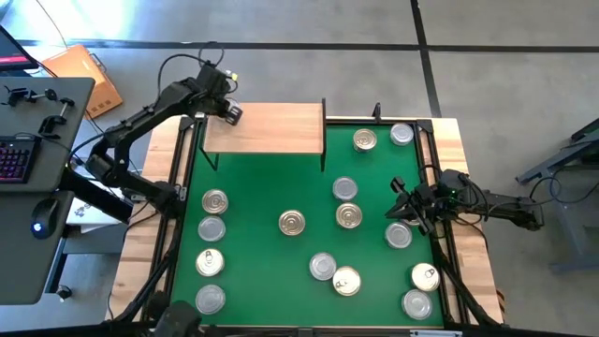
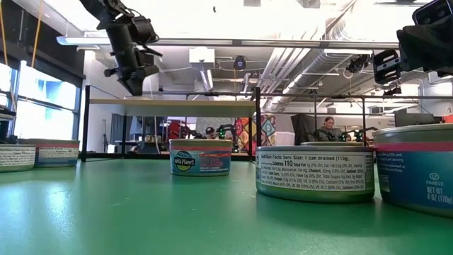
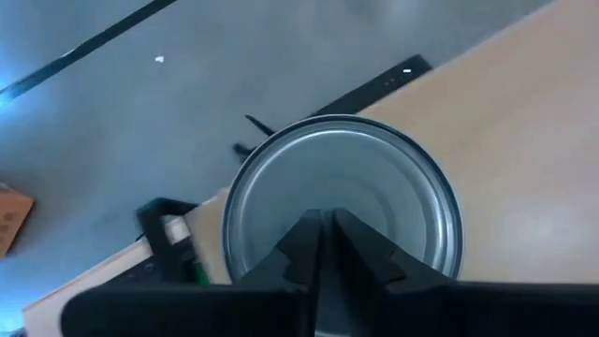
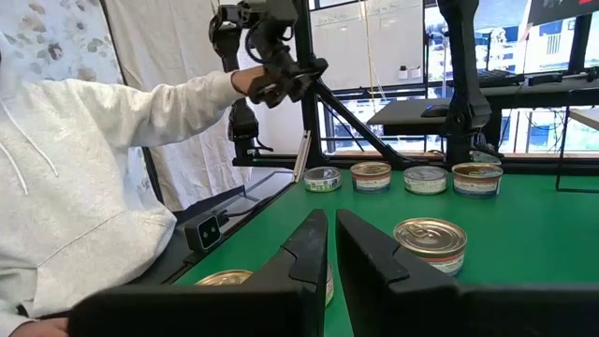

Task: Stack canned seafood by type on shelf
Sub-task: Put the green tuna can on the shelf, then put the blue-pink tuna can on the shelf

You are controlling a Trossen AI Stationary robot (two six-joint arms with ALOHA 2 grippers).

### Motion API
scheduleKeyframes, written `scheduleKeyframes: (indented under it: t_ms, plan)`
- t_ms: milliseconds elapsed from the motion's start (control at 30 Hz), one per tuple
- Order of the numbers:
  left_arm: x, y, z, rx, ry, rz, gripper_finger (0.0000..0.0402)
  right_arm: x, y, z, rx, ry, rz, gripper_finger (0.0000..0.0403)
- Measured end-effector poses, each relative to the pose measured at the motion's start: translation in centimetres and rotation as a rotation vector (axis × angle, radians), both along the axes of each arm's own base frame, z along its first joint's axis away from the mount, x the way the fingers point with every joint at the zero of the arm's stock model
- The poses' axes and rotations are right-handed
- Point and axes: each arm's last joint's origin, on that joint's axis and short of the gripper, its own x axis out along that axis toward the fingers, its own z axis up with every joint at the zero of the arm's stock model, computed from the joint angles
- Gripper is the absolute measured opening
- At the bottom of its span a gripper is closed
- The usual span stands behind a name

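Over shelf (image 1: 265,128) left end | left claw (image 1: 231,113) moving closed, empty, above one tin (image 3: 342,201) | right claw (image 1: 404,197) idling closed, empty, by tabletop's right edge | next: fetching matching tin.

Shiny metal cans (image 1: 292,222) sit on a matt green mat (image 1: 271,187) beside a smooth light-wood shelf (image 1: 267,129).

A green mat (image 1: 281,187) covers the pale wood tabletop (image 1: 466,150). Off the tabletop at nine o'clock in the high view stands a dark desk (image 1: 37,262) with a lit keyboard (image 1: 13,159) and a mouse (image 1: 37,227). A cardboard box (image 1: 89,75) lies on the grey floor at ten o'clock. A person in a white hoodie (image 4: 65,187) fills the near side of the right wrist view, and another person (image 2: 327,130) sits in the room beyond.
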Motion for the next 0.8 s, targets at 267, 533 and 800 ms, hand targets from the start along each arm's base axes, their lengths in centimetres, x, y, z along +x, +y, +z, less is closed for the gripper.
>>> scheduleKeyframes:
  t_ms: [267, 533, 800]
  plan:
    - [-0.9, 0.1, 0.4, 0.004, 0.010, 0.009, 0.0017, 0.0, 0.0, 0.0, 0.000, 0.000, 0.000, 0.0020]
    - [-1.2, -1.9, 4.6, 0.126, -0.057, -0.049, 0.0027, 0.0, 0.0, 0.0, 0.000, 0.000, 0.000, 0.0020]
    - [-1.1, -6.8, 8.0, 0.218, -0.252, -0.275, 0.0038, 0.0, 0.0, 0.0, 0.000, 0.000, 0.000, 0.0020]
